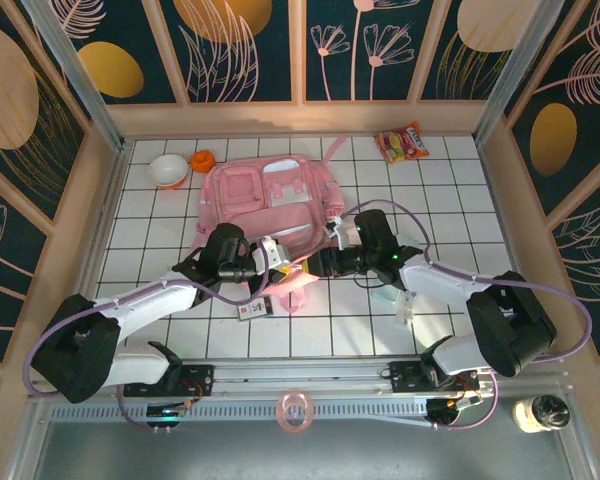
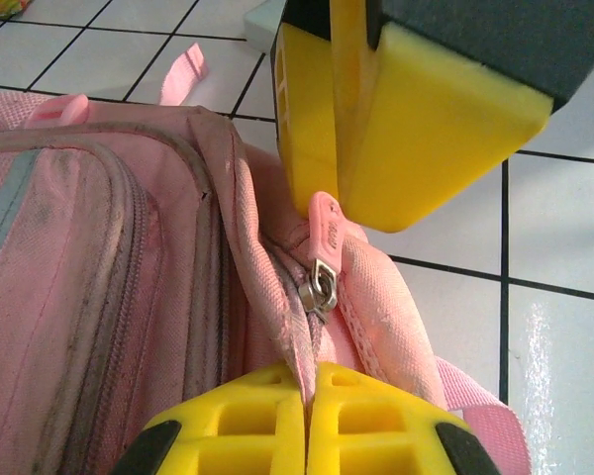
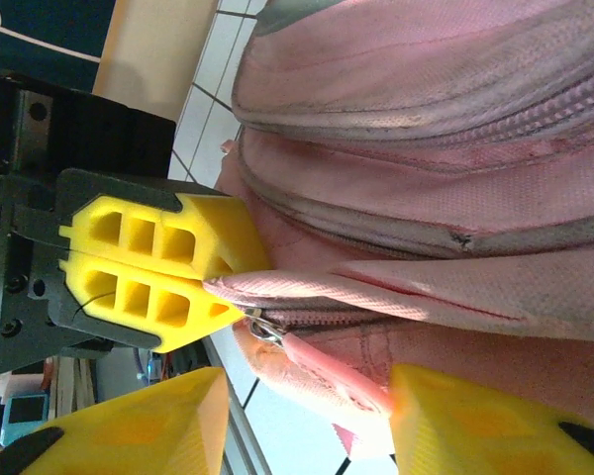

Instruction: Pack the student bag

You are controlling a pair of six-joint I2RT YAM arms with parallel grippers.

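Yellow-fingered left gripper (image 2: 307, 421) and right gripper (image 3: 307, 401) nose to nose at the zip of the big soft pale-pink fabric student bag (image 1: 270, 195)

White tiled table (image 1: 480, 200) underneath it all, student bag lying flat around the middle with its front pockets up and its near edge right where the two arms meet. left gripper is clamped tight on a fold of the bag's fabric next to the zipper, fingers fully together. right gripper faces it with jaws apart, not pinching anything. Further back there's a crinkly red-and-yellow snack packet (image 1: 401, 143) on the right, and a round white bowl (image 1: 167, 170) on the left with a small orange thing (image 1: 202, 160) just beside it. Tiniest bit: the pink rubbery zip pull (image 3: 327, 368) lies in the gap between the right gripper's fingers, tip against one of them
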